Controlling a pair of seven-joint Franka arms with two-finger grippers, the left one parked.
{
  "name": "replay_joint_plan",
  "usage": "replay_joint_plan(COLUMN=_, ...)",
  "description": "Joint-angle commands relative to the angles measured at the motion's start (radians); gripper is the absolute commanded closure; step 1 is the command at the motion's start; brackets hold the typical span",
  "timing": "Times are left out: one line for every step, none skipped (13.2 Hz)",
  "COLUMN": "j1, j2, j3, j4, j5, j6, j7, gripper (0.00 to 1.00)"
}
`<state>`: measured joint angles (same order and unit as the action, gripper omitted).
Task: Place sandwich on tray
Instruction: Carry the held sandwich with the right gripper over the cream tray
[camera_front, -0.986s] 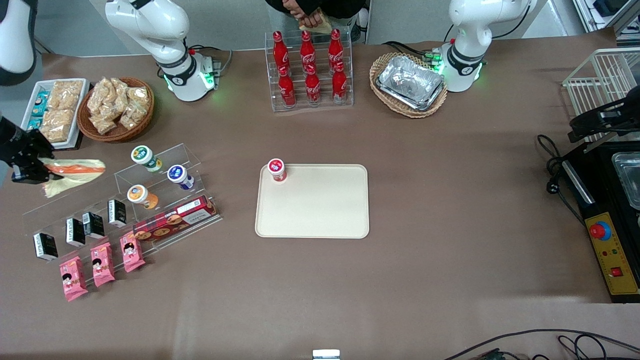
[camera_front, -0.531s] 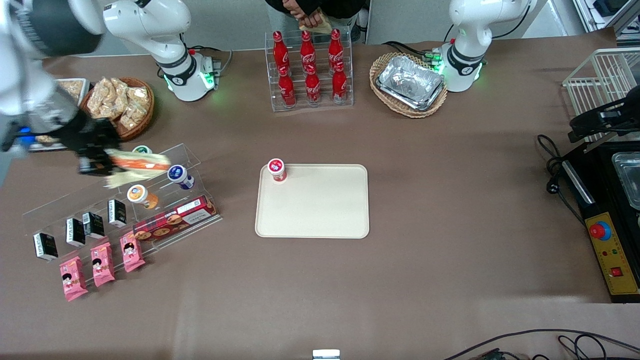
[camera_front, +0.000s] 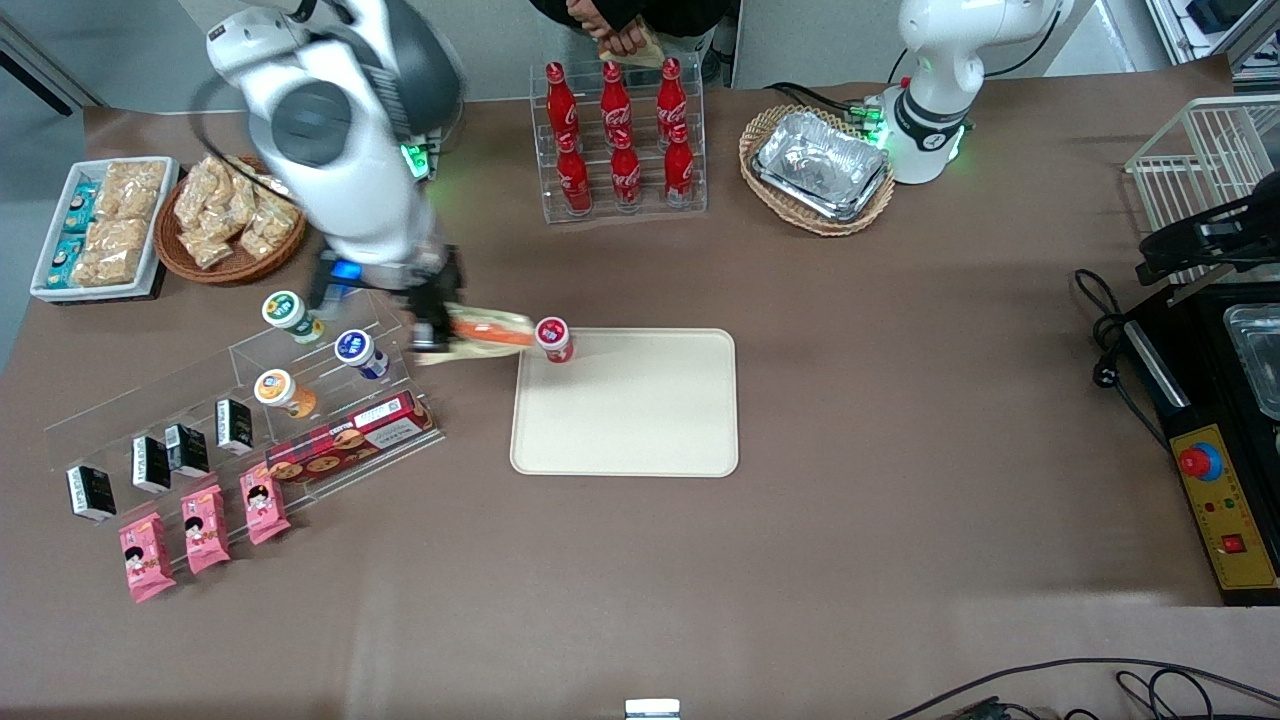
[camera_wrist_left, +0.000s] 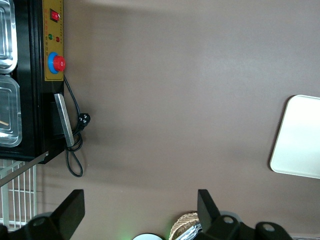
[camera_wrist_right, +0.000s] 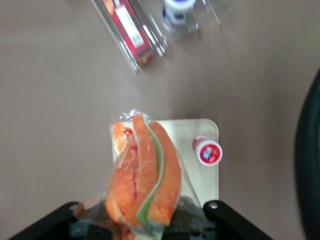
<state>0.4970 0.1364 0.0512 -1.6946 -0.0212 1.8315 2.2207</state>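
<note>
My tool (camera_front: 432, 328) is clamped on the wide end of the triangular sandwich in clear plastic wrap, pale bread with orange-red and green filling (camera_front: 487, 331), holding it in the air just short of the corner of the flat cream-beige plastic tray with rounded corners (camera_front: 640, 420), on the working arm's side of it. I judge the wedge light and soft: the bread would crush under a hard squeeze, and the film (camera_wrist_right: 125, 197) looks slick and loose enough to slide over what it covers, so the thick end, where I have it, is the sound place to grip, not the tapering tip. The wrist view shows the layers (camera_wrist_right: 145, 175) standing on edge with the tip sagging, though I cannot be sure how firmly the fingers bite through the wrap. The small red-capped cup (camera_front: 553, 338) stands on the tray's nearest corner, right at the sandwich's tip, and is what I could knock. The clear acrylic stepped rack of little cups (camera_front: 330, 345) sits close beside my wrist; the red biscuit box (camera_front: 350, 440) lies on its low step. The bench (camera_front: 900, 400) toward the parked arm is no obstacle.
</note>
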Motion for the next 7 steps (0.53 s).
replay_joint_plan(j1=0.089, j2=0.147, j3=-0.014, j4=0.104, j5=-0.02, j6=0.053, j7=0.123, gripper=0.97)
replay_joint_plan(j1=0.112, j2=0.178, j3=-0.014, j4=0.104, j5=-0.02, j6=0.098, j7=0.154, gripper=0.97)
replay_joint_plan(j1=0.13, j2=0.207, j3=-0.016, j4=0.105, j5=-0.022, j6=0.136, j7=0.181, gripper=0.97)
replay_joint_plan(j1=0.138, j2=0.238, j3=-0.016, j4=0.107, j5=-0.022, j6=0.178, j7=0.201, gripper=0.97)
replay_joint_plan(j1=0.152, j2=0.264, j3=-0.016, j4=0.107, j5=-0.022, j6=0.213, j7=0.215, gripper=0.97)
replay_joint_plan(j1=0.164, j2=0.288, j3=-0.016, j4=0.107, j5=-0.023, j6=0.238, j7=0.22, gripper=0.97)
replay_joint_plan(j1=0.166, j2=0.314, j3=-0.016, j4=0.107, j5=-0.028, j6=0.262, j7=0.22, gripper=0.97)
